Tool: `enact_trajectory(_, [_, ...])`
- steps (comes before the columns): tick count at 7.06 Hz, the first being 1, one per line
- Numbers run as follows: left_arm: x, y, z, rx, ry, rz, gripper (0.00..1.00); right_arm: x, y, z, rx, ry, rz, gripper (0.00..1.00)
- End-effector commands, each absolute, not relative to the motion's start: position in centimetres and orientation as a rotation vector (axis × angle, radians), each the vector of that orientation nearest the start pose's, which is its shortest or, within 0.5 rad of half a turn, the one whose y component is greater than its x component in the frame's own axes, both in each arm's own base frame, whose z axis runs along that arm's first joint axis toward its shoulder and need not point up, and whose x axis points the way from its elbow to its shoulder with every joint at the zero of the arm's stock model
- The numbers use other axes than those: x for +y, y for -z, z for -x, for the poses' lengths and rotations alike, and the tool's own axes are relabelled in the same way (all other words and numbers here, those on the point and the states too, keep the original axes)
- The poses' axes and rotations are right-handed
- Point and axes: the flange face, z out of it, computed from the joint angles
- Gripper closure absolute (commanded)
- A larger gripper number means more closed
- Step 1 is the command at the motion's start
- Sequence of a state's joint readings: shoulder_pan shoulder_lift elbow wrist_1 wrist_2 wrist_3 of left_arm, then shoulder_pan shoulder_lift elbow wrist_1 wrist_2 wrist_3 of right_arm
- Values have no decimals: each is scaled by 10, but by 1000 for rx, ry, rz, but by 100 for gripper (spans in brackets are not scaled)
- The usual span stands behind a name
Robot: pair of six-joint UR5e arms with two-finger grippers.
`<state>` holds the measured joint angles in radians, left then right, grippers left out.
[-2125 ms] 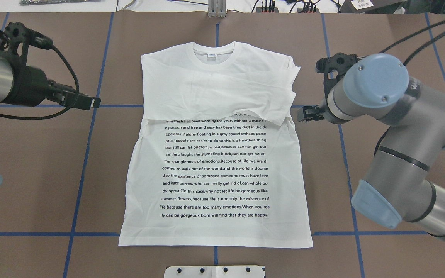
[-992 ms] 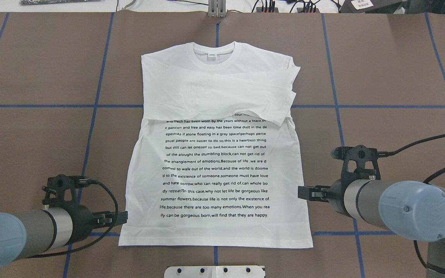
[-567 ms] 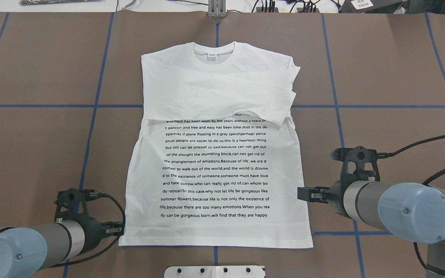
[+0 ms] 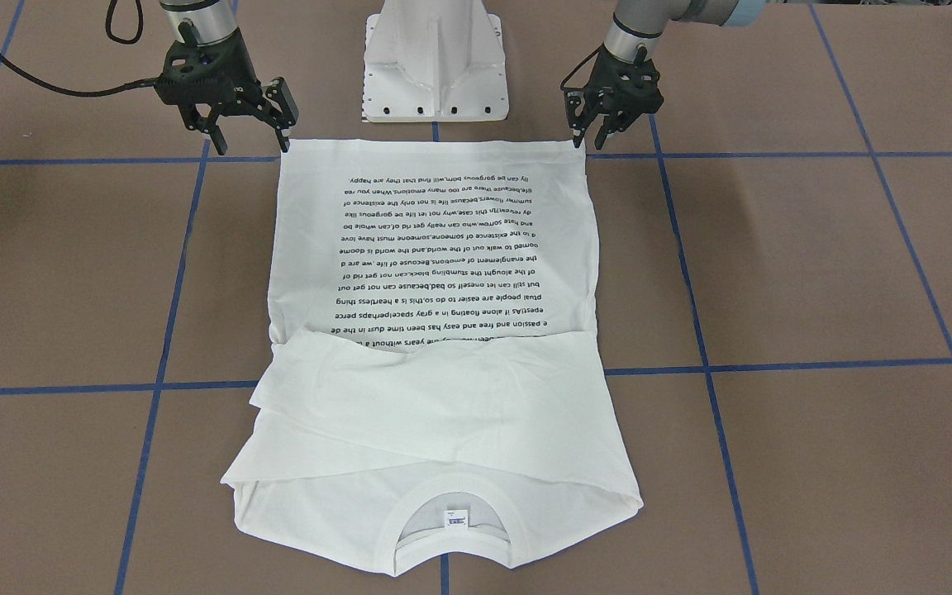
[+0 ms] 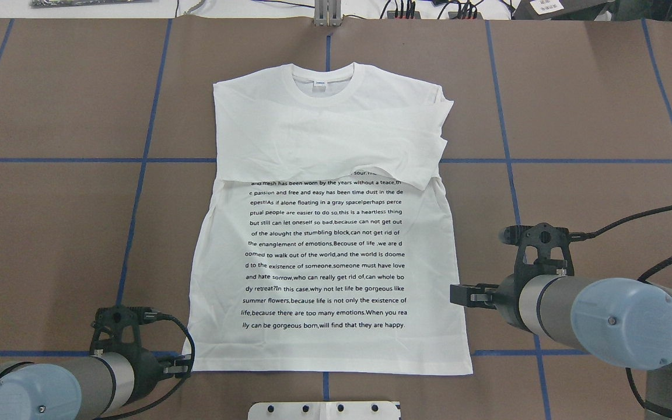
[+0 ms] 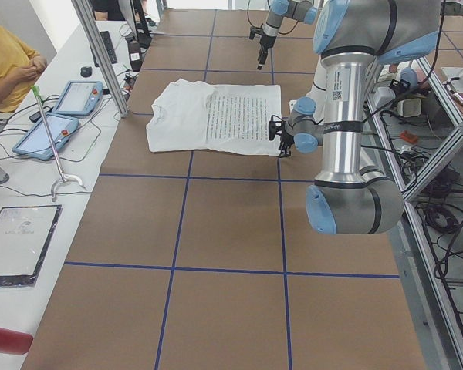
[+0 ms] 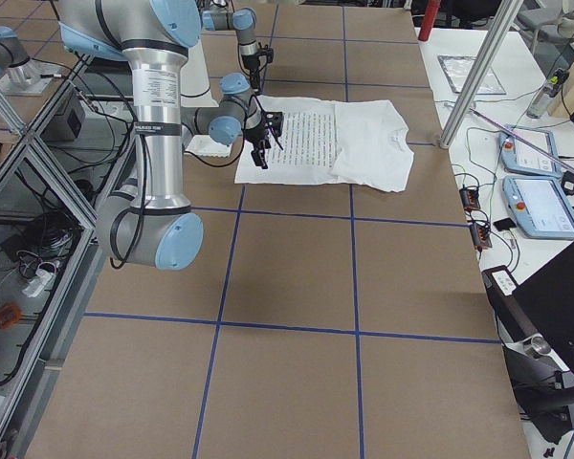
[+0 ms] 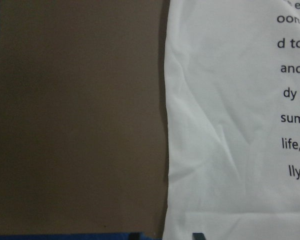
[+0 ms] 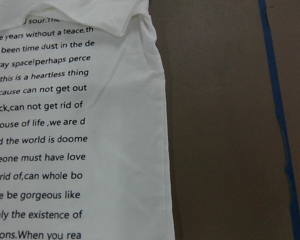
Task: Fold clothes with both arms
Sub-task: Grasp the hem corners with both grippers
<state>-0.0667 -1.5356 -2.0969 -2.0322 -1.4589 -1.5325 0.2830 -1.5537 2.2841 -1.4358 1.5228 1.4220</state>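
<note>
The white T-shirt [image 5: 324, 262] lies flat on the table, printed text up, collar [image 5: 322, 79] at the far end. Both sleeves are folded across the chest. It also shows in the front view [image 4: 435, 273]. My left gripper [image 5: 183, 365] is open and low at the near left hem corner, beside the cloth's edge; in the front view [image 4: 596, 132] its fingers are apart. My right gripper [image 5: 454, 294] is open, held above the table just off the shirt's right side edge; in the front view [image 4: 249, 136] its fingers are spread wide. Neither holds cloth.
The white metal pedestal [image 4: 435, 58] stands just behind the hem, between the arms. Blue tape lines [image 5: 137, 192] cross the brown table. Operators' tablets and cables [image 6: 69, 108] lie on the bench beyond the far edge.
Both arms came from beside the sleeves down toward the hem end. Since a second ago the left gripper has moved nearer and lower to the hem corner; the right has barely moved.
</note>
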Motion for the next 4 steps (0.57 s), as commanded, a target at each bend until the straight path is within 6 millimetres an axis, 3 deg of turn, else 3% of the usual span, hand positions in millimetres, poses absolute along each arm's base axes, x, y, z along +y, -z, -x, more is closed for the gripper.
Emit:
enact_trajectory(1, [-168, -381, -463, 942, 64, -145, 54, -255, -315, 384, -834, -147, -231, 0])
enact_trajectory(4, [-166, -376, -468, 951, 61, -144, 55, -255, -316, 384, -833, -145, -230, 0])
